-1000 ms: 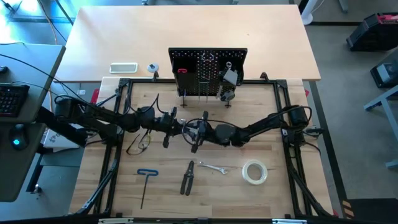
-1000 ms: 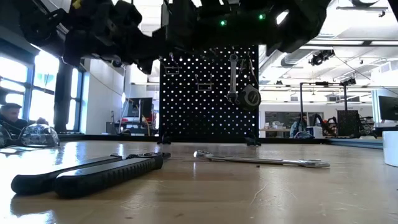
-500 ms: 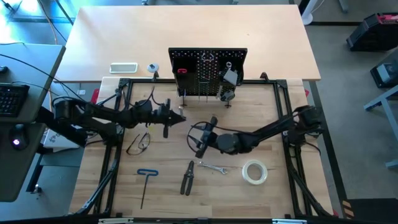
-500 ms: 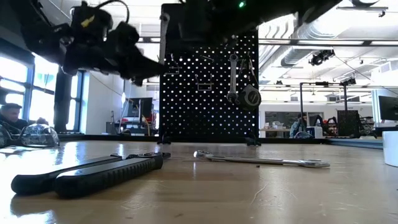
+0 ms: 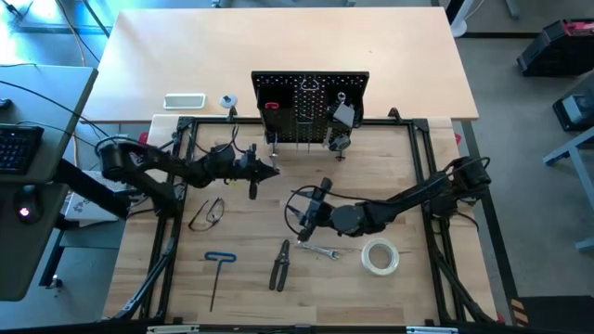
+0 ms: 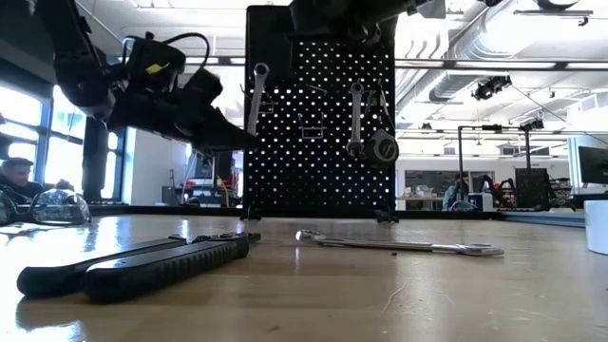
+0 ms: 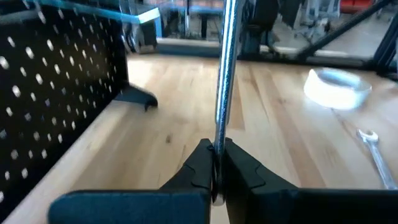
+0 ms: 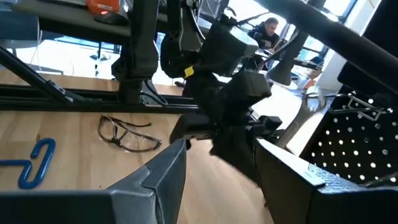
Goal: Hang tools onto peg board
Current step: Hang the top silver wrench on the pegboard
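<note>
The black peg board [image 5: 311, 107] stands upright at the table's far side, with a wrench [image 6: 355, 114] and a round item [image 6: 383, 147] hanging on it. My left gripper [image 5: 269, 171] is in front of its left part, shut on a silver wrench [image 6: 256, 95] that stands upright. My right gripper [image 5: 306, 215] hovers open at mid-table, nearer the front, holding nothing. On the table lie safety glasses [image 5: 209, 213], a blue T-handle hex key [image 5: 218, 269], dark-handled pliers [image 5: 280, 264], another wrench [image 5: 320, 250] and a tape roll [image 5: 380, 256]. My left gripper pinches the wrench's shaft near its lower end [image 7: 216, 146] between its two fingers. The fingers lie about level and across the shaft. The wrench stands upright above them, head [image 6: 259, 71] up, clear of the table.
A black metal frame [image 5: 176, 186] rims the wooden work surface. A white slab [image 5: 184, 100] and a small round item [image 5: 226, 101] lie beyond it at the far left. A person shows in the room behind, in the low view's left edge.
The two grippers have parted at mid-table. My left gripper has carried the wrench toward the peg board's left part and sunk a little; the wrench now stands upright before the board. My right gripper has drawn back toward the near edge without the wrench.
</note>
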